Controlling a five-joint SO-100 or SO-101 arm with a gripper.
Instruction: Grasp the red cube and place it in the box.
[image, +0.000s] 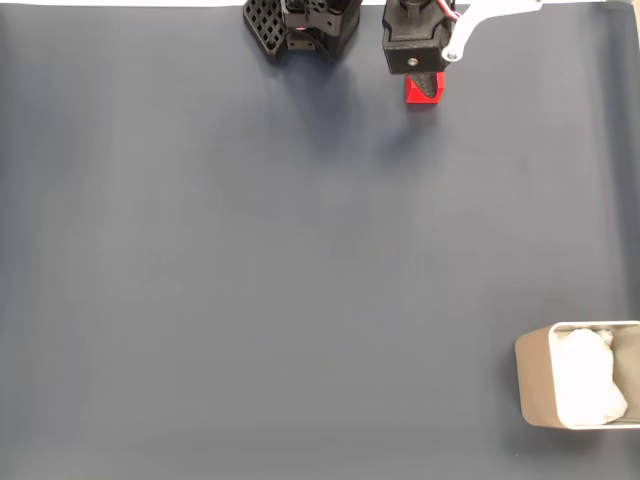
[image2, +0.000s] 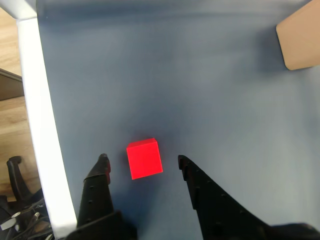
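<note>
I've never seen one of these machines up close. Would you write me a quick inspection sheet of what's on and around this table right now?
Surface: dark grey-blue mat, bare across the middle.
Job's things: red cube on the mat between the open fingers, apart from both; box far off at the fixed view's lower right corner, white lining inside.
Clutter: nothing seen.
Grippers: gripper open, straddling the cube.
Cables: red and white wires at the arm's top.
Surroundings: white table edge, wooden floor beyond.
</note>
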